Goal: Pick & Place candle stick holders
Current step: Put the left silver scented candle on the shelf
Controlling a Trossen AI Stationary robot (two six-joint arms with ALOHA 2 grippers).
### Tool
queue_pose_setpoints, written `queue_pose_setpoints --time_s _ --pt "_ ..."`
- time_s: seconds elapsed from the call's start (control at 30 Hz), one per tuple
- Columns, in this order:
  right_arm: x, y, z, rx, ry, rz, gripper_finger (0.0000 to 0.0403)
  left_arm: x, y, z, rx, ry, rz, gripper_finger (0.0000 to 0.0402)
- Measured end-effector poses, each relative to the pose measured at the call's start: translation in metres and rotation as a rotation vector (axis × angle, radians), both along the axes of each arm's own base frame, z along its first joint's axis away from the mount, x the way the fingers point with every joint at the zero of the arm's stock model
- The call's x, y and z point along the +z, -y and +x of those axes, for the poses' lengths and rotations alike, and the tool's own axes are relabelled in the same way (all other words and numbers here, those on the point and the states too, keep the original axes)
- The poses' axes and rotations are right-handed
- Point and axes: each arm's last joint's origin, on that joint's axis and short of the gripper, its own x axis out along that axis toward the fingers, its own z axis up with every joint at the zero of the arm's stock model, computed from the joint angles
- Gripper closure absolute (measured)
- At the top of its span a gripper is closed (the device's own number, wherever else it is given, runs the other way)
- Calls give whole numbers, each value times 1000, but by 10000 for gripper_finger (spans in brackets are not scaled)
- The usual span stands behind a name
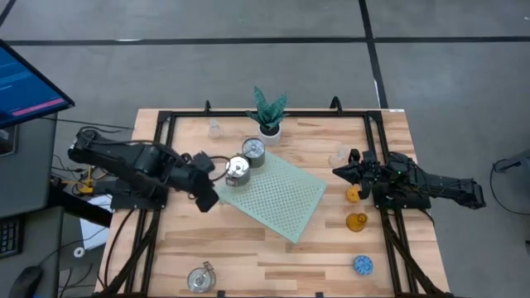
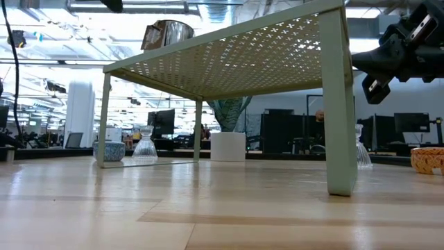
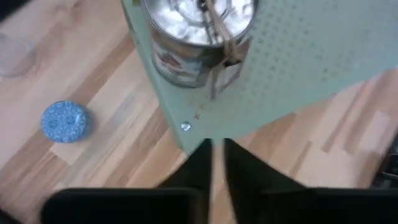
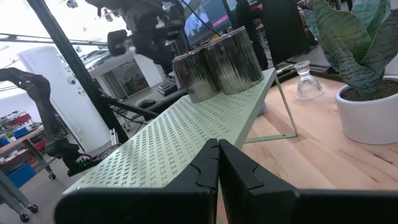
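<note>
Though unreadable, silver holder's (image 3: 198, 37) label

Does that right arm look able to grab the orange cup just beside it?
Probably yes. The orange cup stands alone on bare table, right beside the right gripper, with nothing between them; its fingers are shut, so they would need to open first.

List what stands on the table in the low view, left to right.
Blue holder → clear glass holder → white pot → clear glass holder → orange holder.
</note>
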Motion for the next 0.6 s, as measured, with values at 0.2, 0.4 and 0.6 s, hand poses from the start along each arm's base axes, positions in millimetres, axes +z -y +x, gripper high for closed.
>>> queue_pose_setpoints --time_s 0.2,0.4,0.6 --pt "0 0 0 0 0 0 403 -15 -6 9 25 20 27 397" --pt "0 0 0 0 0 0 403 -21 -15 17 34 35 34 398" --pt "0 0 0 0 0 0 403 -18 -25 25 26 90 35 399"
